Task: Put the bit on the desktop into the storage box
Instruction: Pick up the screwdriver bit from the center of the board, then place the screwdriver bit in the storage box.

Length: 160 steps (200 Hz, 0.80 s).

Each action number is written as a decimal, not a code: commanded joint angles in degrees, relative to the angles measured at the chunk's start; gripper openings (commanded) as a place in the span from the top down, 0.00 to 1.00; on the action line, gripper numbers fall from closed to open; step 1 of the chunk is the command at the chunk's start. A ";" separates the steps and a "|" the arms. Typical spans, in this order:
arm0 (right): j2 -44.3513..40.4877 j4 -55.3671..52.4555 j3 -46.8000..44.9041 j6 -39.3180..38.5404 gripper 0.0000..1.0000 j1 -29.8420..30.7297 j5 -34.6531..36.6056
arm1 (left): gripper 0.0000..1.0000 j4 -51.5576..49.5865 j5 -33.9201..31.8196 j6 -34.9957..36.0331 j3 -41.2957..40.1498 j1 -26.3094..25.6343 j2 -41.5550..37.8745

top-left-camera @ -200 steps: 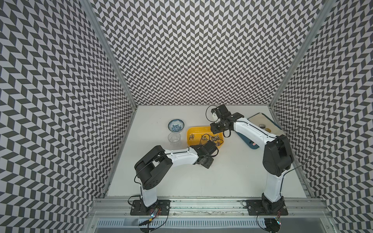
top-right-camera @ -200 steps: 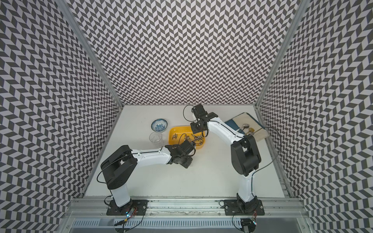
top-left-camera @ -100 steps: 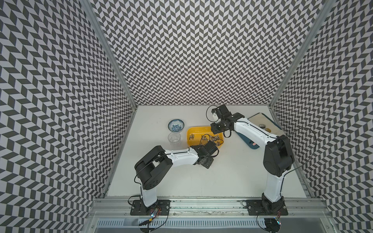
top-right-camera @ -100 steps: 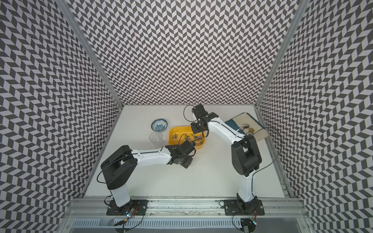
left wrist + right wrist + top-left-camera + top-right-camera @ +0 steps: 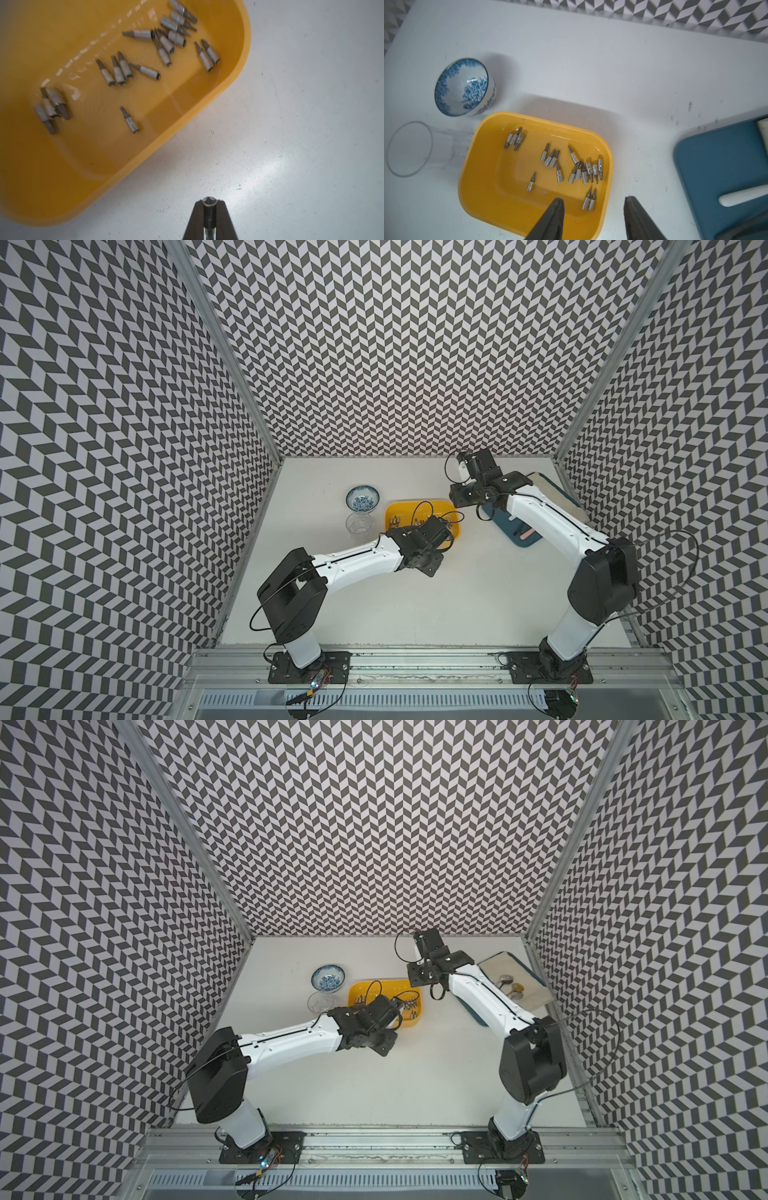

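Note:
The storage box (image 5: 187, 122) is a shallow yellow bin in the middle of the white tabletop, also seen in both top views (image 5: 399, 508) (image 5: 359, 988) and in the right wrist view (image 5: 471, 166). Several small metal bits (image 5: 145, 70) lie inside it. My left gripper (image 5: 209, 202) is shut on one bit (image 5: 209, 200), which stands between the fingertips over bare tabletop just outside the box's rim. In a top view this gripper (image 5: 446, 524) sits at the box's near right corner. My right gripper (image 5: 593, 200) hangs open above the box's right edge, holding nothing.
A blue-patterned bowl (image 5: 464, 87) and a clear glass (image 5: 411, 148) stand left of the box. A flat blue tray (image 5: 716, 166) with a white utensil (image 5: 741, 196) lies to the right. A board (image 5: 515, 982) with small items sits at the back right.
The left jaws have closed on the bit. Both grippers have risen.

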 commanded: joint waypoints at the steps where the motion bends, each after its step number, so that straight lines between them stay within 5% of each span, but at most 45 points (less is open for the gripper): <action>1: -3.86 2.15 1.44 0.74 0.48 -2.01 1.47 | 1.00 -5.00 -1.32 2.15 5.39 2.70 -0.79; 62: -10.48 2.21 -2.86 1.45 0.46 -5.80 1.58 | 1.00 -4.90 1.15 6.96 16.58 12.33 8.54; 160: -14.09 3.89 -8.52 2.58 0.45 -6.32 -0.39 | 1.00 1.65 6.03 10.54 20.37 21.28 21.19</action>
